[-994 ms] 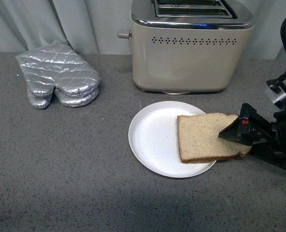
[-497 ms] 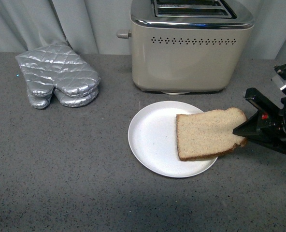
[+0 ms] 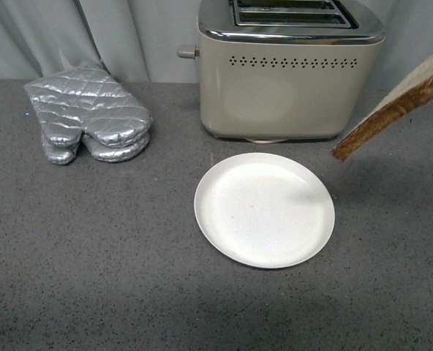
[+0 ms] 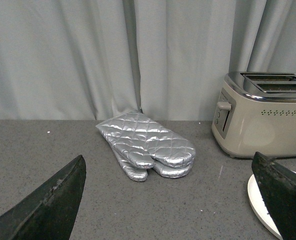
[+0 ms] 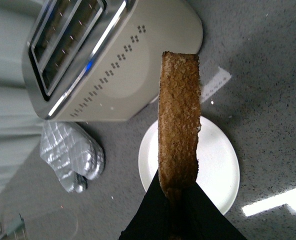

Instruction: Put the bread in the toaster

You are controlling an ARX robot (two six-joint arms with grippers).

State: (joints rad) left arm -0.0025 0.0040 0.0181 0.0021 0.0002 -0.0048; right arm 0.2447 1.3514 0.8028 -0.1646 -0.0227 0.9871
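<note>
Bread (image 3: pixel 392 111) in air, tilted, far right, just right of toaster (image 3: pixel 290 80), clear of plate (image 3: pixel 264 212). Right gripper (image 5: pixel 177 184) pinched tight on one end of slice. Judged light, soft, crumbly, so grip gently by crust and present edge-on to slot. Left gripper (image 4: pixel 168 165) spread wide, empty.

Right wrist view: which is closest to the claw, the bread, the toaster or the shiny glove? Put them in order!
1. The bread: pinched in the right claw itself.
2. The toaster: past the bread's far end, at the back of the counter.
3. The shiny glove: farthest, off to the toaster's left.
</note>
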